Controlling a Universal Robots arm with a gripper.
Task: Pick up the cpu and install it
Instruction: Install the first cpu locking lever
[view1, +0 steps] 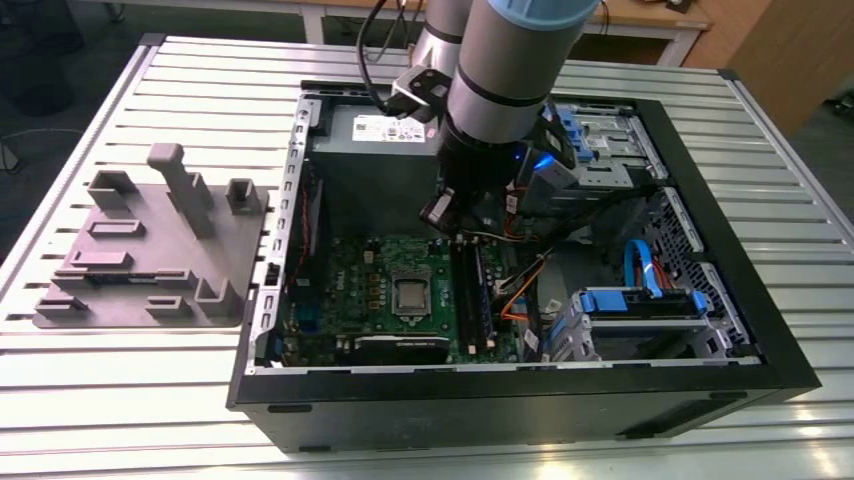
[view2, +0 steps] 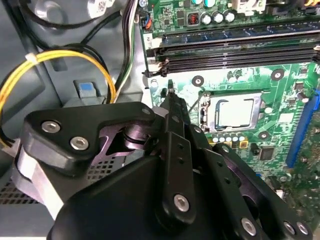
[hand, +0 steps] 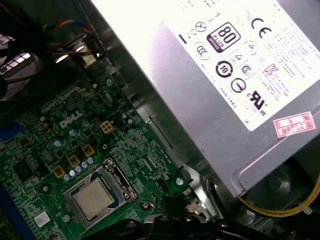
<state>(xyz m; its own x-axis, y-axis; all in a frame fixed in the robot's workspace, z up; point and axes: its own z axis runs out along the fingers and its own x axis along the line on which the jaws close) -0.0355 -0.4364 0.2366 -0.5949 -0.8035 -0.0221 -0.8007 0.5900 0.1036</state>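
The cpu (view2: 235, 112), a flat square chip with a silvery top, lies inside the metal-framed socket (view2: 207, 112) on the green motherboard (view2: 280, 95). In the first wrist view the cpu (hand: 92, 197) also lies flat in that frame. From outside, the cpu (view1: 410, 294) shows as a pale square mid-board. My gripper (view2: 170, 92) hangs above the board's edge beside the socket, apart from the chip. Its fingers are shut together with nothing between them. In the exterior view the gripper (view1: 447, 232) is inside the case, above the board's far edge.
The open black computer case (view1: 400, 400) stands on a slatted metal table. A grey power-supply box (hand: 225, 75) sits close by the gripper, with yellow and black cables (view2: 60, 55). Memory slots (view2: 235, 47) run beside the socket. A grey fixture plate (view1: 147, 250) lies at the exterior view's left.
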